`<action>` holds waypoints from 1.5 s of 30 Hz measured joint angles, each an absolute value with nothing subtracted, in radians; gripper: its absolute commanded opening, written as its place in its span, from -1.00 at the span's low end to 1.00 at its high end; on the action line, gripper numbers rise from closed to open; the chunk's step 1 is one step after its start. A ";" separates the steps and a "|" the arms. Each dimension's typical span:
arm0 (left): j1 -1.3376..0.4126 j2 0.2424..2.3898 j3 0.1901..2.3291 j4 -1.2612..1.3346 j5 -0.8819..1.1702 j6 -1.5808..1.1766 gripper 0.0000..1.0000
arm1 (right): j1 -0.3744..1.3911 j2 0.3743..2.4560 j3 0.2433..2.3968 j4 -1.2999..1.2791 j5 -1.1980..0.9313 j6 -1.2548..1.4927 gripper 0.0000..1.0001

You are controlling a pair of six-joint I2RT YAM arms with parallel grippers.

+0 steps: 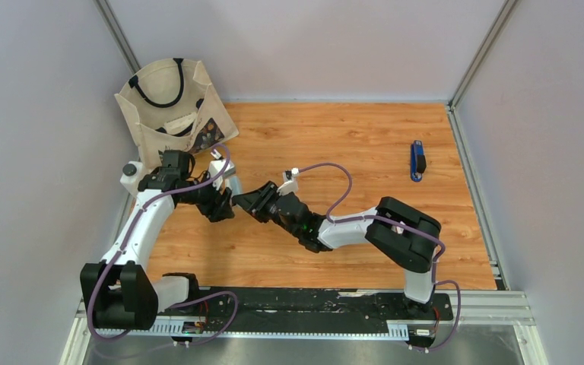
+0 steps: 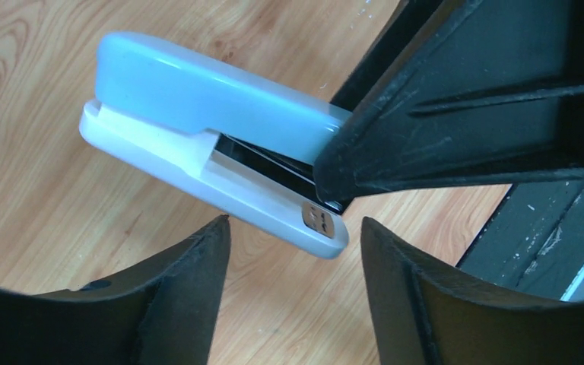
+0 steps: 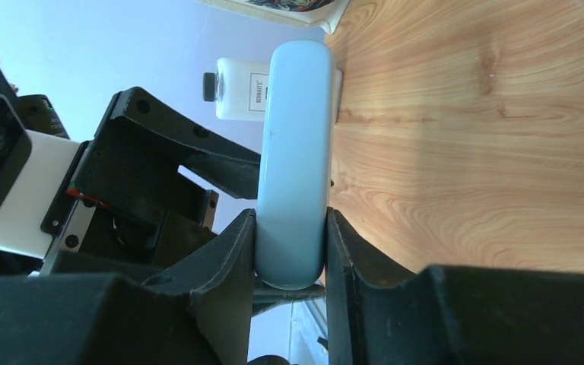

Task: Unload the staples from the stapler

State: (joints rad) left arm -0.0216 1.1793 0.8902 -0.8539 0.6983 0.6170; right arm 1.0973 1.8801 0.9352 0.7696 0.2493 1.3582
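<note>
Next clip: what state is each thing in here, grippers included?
stapler: clamped at one end by the right gripper, cover slightly parted from its white base.
right gripper: shut on the stapler.
left gripper: open, just short of the stapler, holding nothing.
blue and black part: lying alone on the table, far right.
white bottle: cap on.
tote bag: standing open, items inside.

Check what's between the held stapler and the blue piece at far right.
Top view: from the stapler, the right gripper holding it, a purple cable loop, then bare wood table up to the blue piece. Nothing loose there.
</note>
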 measured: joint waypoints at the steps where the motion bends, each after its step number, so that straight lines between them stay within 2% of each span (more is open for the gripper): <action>1: -0.021 1.179 0.890 -0.850 0.699 0.617 0.14 | 1.099 1.880 0.934 0.778 0.245 1.366 -1.00; 4: -0.020 1.179 0.890 -0.851 0.707 0.616 -0.22 | 1.100 1.880 0.932 0.788 0.242 1.378 -1.00; 13: -0.016 1.177 0.890 -0.857 0.707 0.620 -0.52 | 1.099 1.893 0.929 0.802 0.225 1.391 -1.00; 36: -0.011 1.039 0.710 -0.723 0.490 0.761 -0.51 | 1.089 1.897 0.859 0.828 0.066 1.246 -1.00; 45: -0.010 0.898 0.575 -0.631 0.424 0.883 -0.49 | 1.037 1.944 0.858 0.888 -0.154 1.058 -1.00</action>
State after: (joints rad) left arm -0.0105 0.8978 0.5751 -0.6312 0.4240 0.8829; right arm 1.0370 1.9438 0.8577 0.8883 -0.1535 1.0584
